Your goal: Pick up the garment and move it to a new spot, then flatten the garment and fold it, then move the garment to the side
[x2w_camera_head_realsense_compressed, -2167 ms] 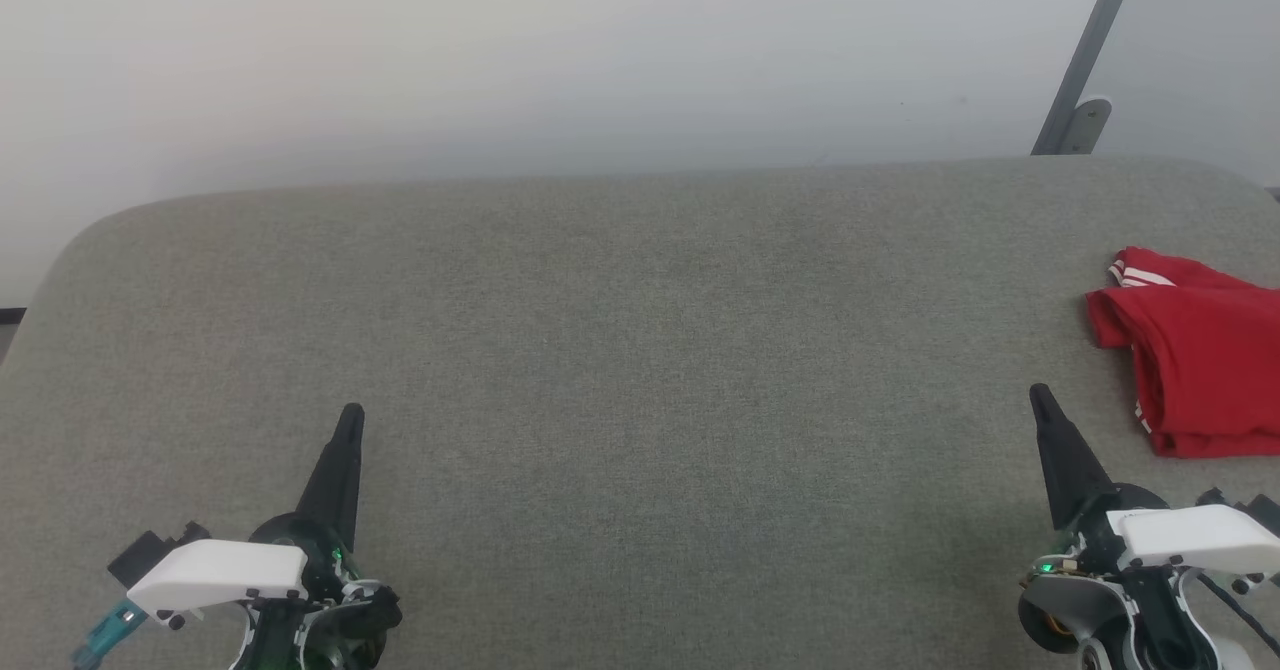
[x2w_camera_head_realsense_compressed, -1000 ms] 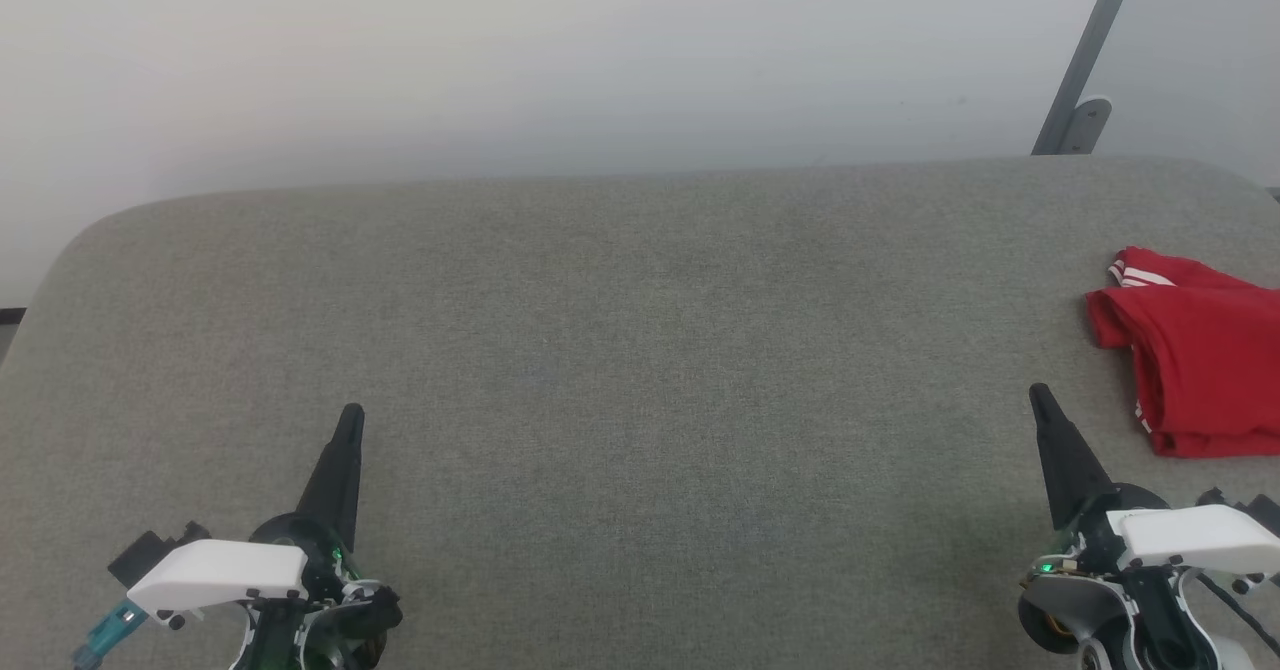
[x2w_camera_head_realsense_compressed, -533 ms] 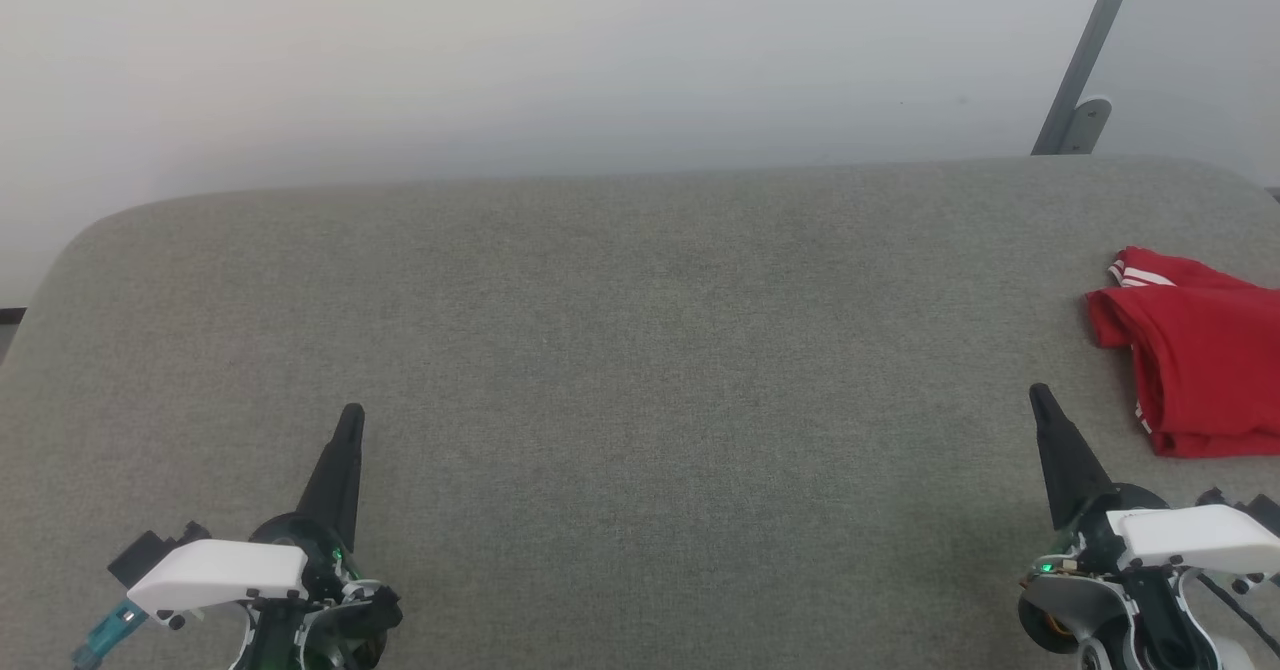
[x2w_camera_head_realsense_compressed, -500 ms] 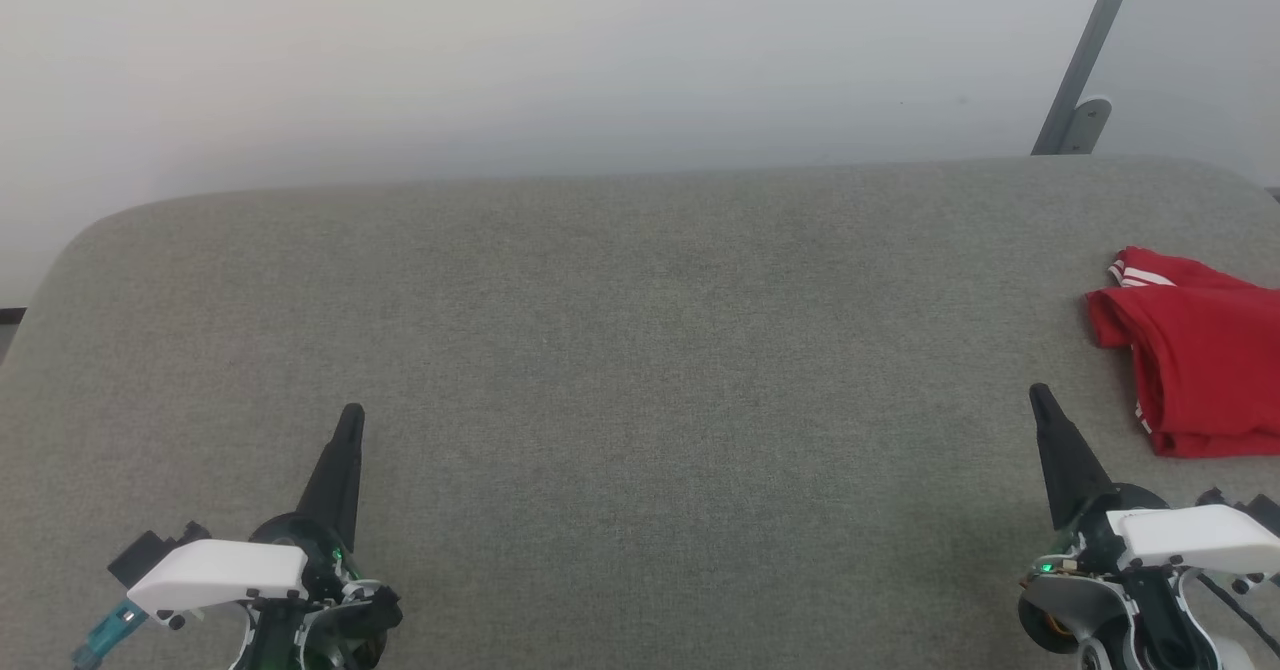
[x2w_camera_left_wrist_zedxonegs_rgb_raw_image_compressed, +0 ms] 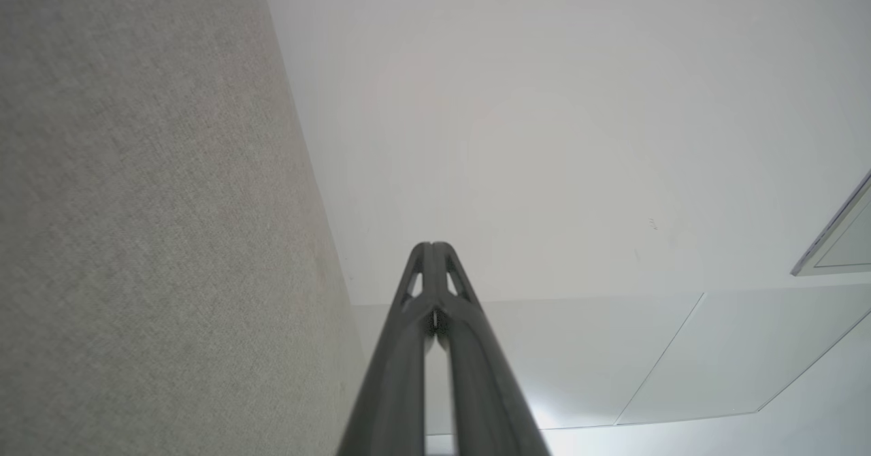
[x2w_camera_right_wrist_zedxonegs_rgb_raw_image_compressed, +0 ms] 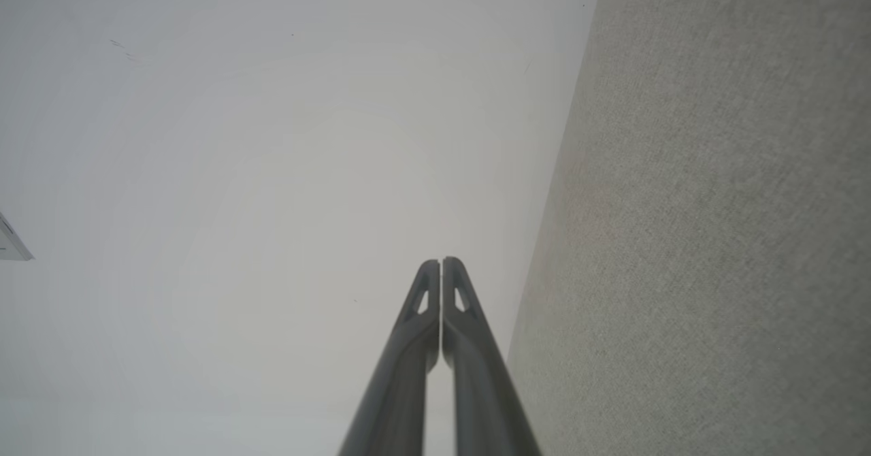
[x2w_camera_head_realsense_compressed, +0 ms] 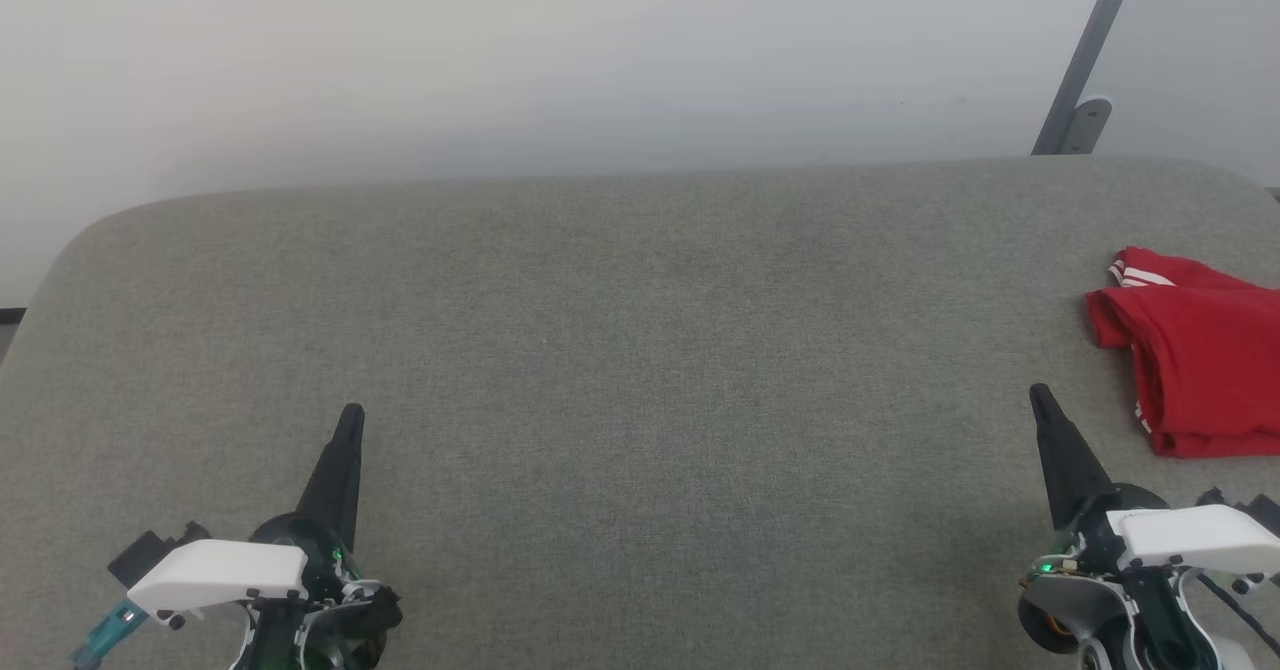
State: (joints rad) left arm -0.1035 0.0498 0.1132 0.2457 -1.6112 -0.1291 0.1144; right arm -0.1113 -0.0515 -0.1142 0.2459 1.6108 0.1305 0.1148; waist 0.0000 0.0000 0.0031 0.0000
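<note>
Garment [x2w_camera_head_realsense_compressed: 1195, 350] lies as a compact, layered red bundle at the far right of the grey table [x2w_camera_head_realsense_compressed: 640, 350], partly cut by the pic edge. That fits a folded piece already set aside or a heap waiting for pickup, can't tell which. L gripper [x2w_camera_head_realsense_compressed: 350, 413] and R gripper [x2w_camera_head_realsense_compressed: 1040, 392] are both clenched on nothing, low near the front edge, the R one near the bundle but apart. No obstacle btw them; a metal strut [x2w_camera_head_realsense_compressed: 1085, 60] leans on the wall [x2w_camera_head_realsense_compressed: 500, 50] behind, out of the way.

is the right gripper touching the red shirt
Apart. The head view shows bare grey surface between the shut right gripper and the red shirt.
</note>
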